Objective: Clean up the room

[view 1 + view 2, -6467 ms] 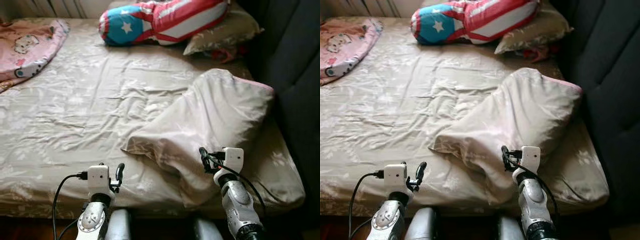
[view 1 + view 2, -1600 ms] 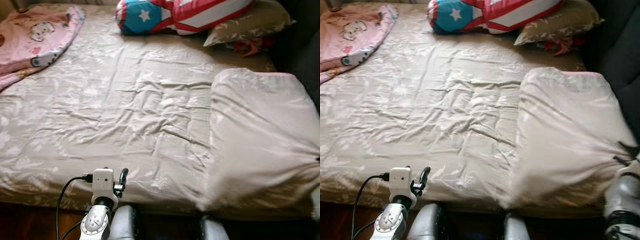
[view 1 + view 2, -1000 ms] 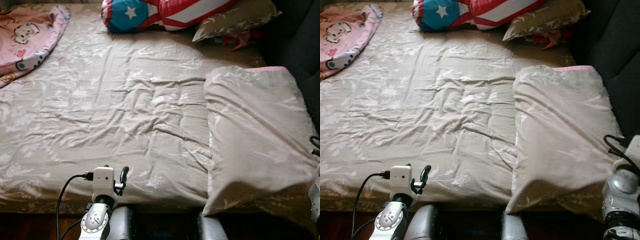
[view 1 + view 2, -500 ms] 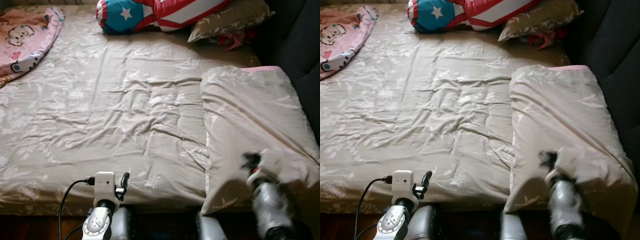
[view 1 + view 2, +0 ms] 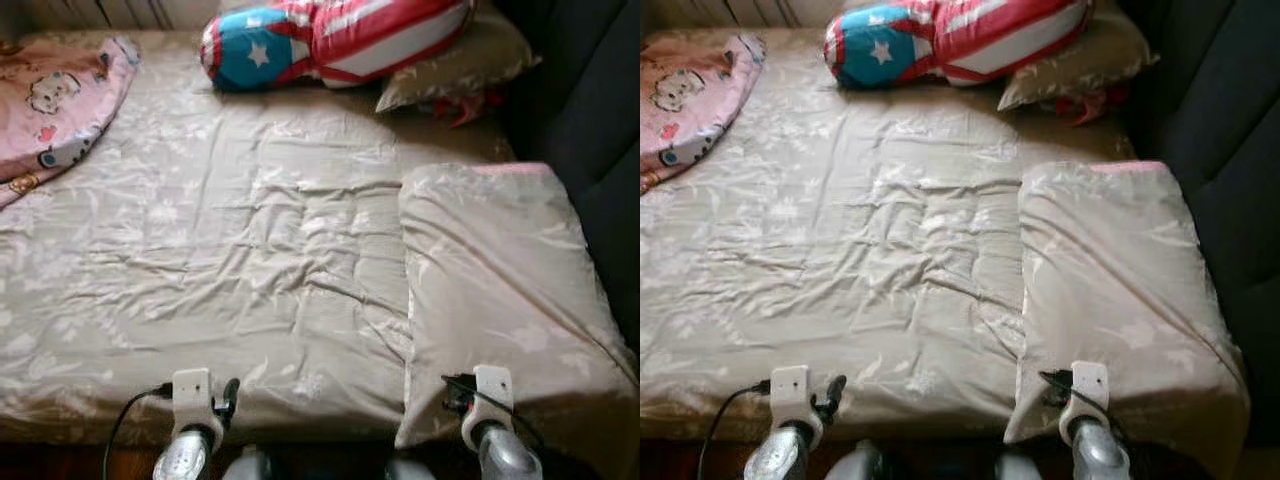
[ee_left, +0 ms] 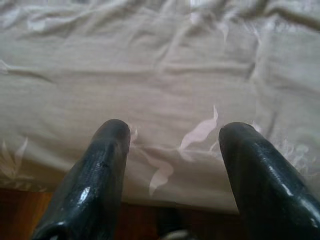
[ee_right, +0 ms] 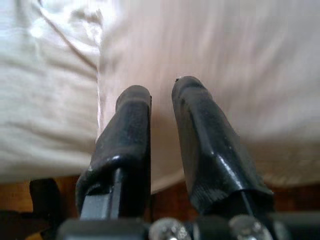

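From the left eye view, the bed (image 5: 200, 270) stretched away beyond both grippers. The folded blanket (image 5: 495, 290) lay flat directly ahead of the right gripper (image 5: 458, 395), squared along the far-right side of the mattress; seconds before it had been a slumped, twisted heap, so the straightening pull seemed finished. The right gripper had come back from the outer corner to hover just above the blanket's near edge. The left gripper (image 5: 229, 396) hung at the near edge of the sheet. Well beyond both lay the flag-patterned pillow (image 5: 335, 40); far off past the left gripper lay the pink blanket (image 5: 50, 100).

The right eye view showed the same layout, the blanket's near corner drooping over the mattress edge just beside the right gripper.

In the left wrist view, the left fingers (image 6: 100, 170) stood wide apart with nothing between them, the wrinkled sheet ahead.

In the right wrist view, the right fingers (image 7: 130, 130) were nearly closed, a narrow gap left, holding nothing; the blanket's edge ran just ahead. Judging by this, the blanket was released, and the pink blanket probably remained to tidy.
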